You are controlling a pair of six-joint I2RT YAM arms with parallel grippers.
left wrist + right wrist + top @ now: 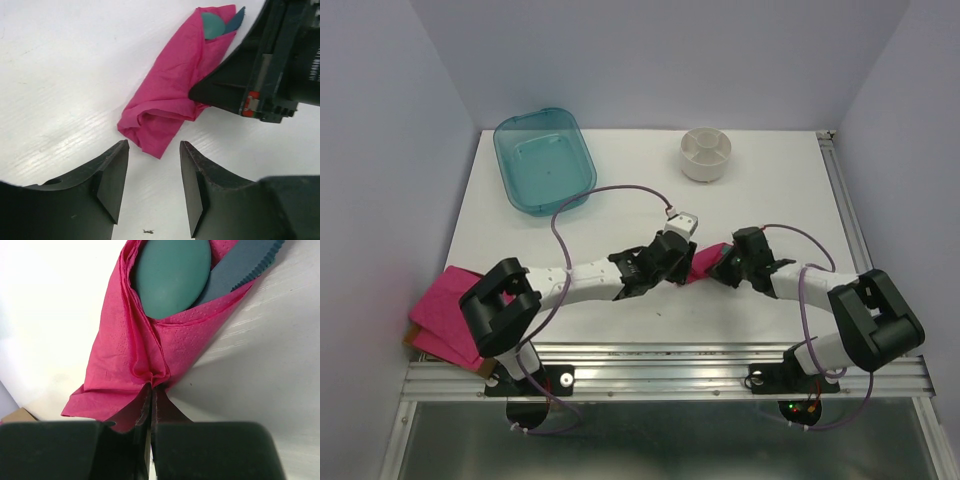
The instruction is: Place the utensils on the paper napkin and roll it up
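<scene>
I read the job as nearly finished. The paper napkin (170, 95) is wrapped round the utensils (172, 277), with a spoon bowl and a serrated blade poking from its right end. The bundle lies on the table (620, 170) at mid-width, towards the near side. My right tool (151, 412) is pinched together on a fold of the napkin's edge. My left tool (153, 165) stands apart just beside the roll's left end, gripping nothing. That end looks loose and crumpled, so I judge 1 tightening tuck is left, then letting go.

crinkled matt paper napkin (125, 360)
</scene>
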